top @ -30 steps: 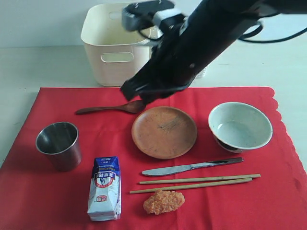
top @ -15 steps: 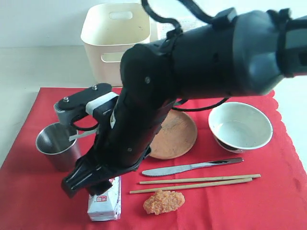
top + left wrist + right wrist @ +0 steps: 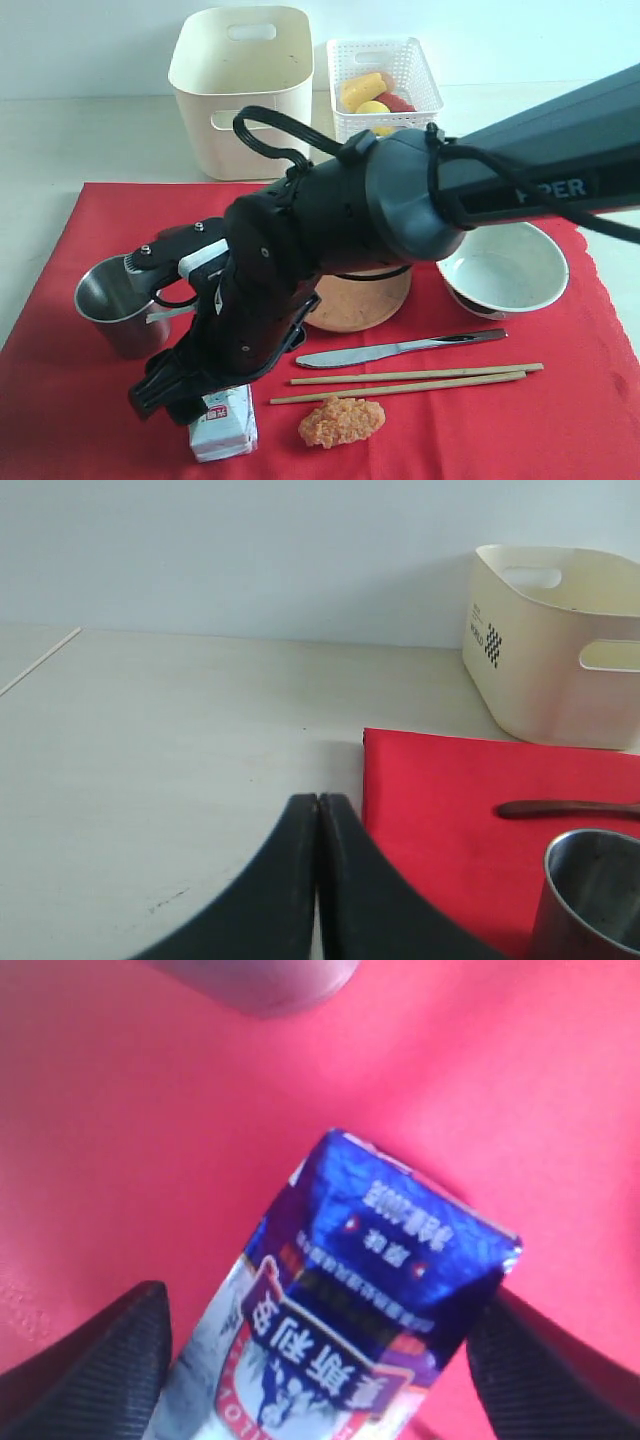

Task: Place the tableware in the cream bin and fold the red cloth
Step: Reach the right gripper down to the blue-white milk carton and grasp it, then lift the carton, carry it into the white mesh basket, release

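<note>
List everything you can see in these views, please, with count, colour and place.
cream bin: 1, cream, behind the cloth
white lattice basket: 1, white, beside the bin
food pieces: several, yellow and red, in the basket
red cloth: 1, red, spread on the table
steel cup: 1, silver, cloth's left
milk carton: 1, blue-white, lying near the cup
brown plate: 1, brown, mid-cloth, partly hidden
bowl: 1, grey-green, cloth's right
knife: 1, metal, before the plate
chopsticks: 2, wooden, before the knife
fried piece: 1, orange, cloth's front
wooden spoon: 1, dark, behind the cup
left gripper: 1, black, shut, over bare table
right gripper: 1, black, open, astride the carton
</note>
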